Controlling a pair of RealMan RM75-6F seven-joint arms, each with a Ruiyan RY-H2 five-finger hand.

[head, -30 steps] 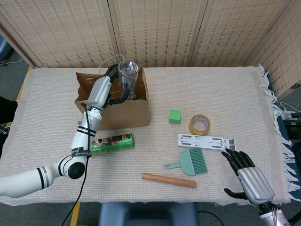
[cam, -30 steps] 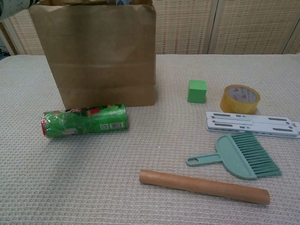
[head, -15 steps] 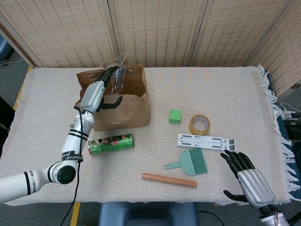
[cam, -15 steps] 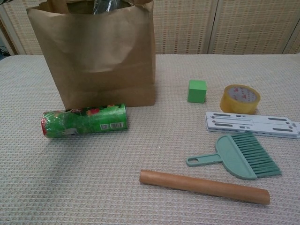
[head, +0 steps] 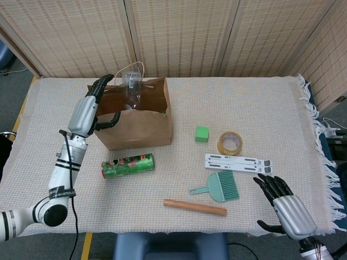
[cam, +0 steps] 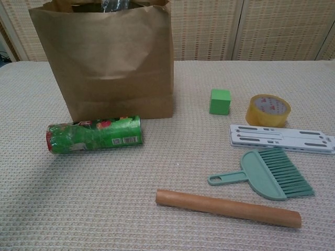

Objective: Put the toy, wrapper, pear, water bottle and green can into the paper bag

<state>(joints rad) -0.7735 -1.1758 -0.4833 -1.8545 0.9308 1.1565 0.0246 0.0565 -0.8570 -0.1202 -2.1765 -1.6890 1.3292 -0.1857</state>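
Note:
The brown paper bag point(head: 138, 127) point(cam: 118, 63) stands upright at the back left of the table. A clear water bottle point(head: 130, 89) sticks up out of its open top, and its tip point(cam: 112, 5) shows above the rim in the chest view. My left hand point(head: 87, 111) hovers just left of the bag with fingers spread, holding nothing. The green can point(head: 128, 166) point(cam: 94, 134) lies on its side in front of the bag. My right hand point(head: 287, 208) hovers open at the near right corner. Toy, wrapper and pear are not visible.
A green cube point(head: 201, 134), a tape roll point(head: 230, 143), a white slotted bar point(head: 240, 162), a teal hand brush point(head: 219, 187) and a wooden rolling pin point(head: 195, 207) lie right of the bag. Screens stand behind the table.
My left hand has let go of the water bottle, which now stands in the bag, and has drawn back to the left of the bag. The right hand has barely moved.

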